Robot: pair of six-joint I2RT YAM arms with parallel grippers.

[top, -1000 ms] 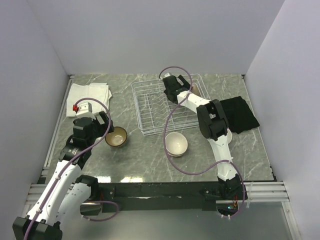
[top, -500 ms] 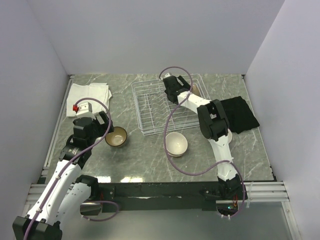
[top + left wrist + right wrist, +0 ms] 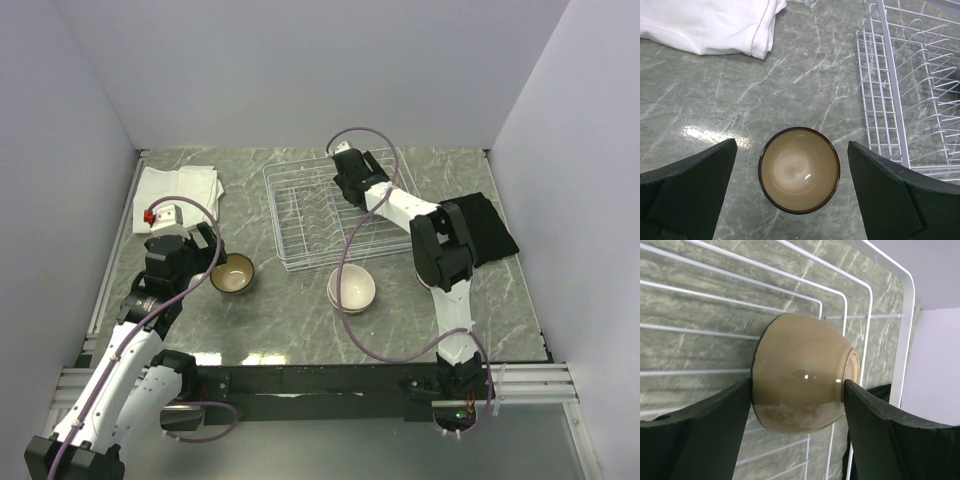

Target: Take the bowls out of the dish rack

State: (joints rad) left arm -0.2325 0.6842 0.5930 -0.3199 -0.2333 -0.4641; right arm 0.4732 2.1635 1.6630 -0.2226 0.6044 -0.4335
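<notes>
Tan bowl in the dish rack, about to be picked out.
Right gripper straddles it as it lies on its side near the rack's far right corner. Its fingers sit at the bowl's walls, but I cannot tell if the grip is firm. Next it needs a firm clamp and a lift clear of the rack. Left gripper hangs wide over a brown-rimmed bowl on the table.

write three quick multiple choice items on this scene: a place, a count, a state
1. Where is the tan bowl? A on the floor B in the dish rack, between the right tool's fingers C inside another bowl
2. Bowls on the table outside the rack? A one B four C two
3. The left tool is A open B shut on a bowl C shut on cloth
Key: 1 B, rack wires behind it; 2 B, dark-rimmed bowl, two stacked cream bowls and one partly hidden by the right arm; 3 A, fingers apart, touching nothing.
</notes>
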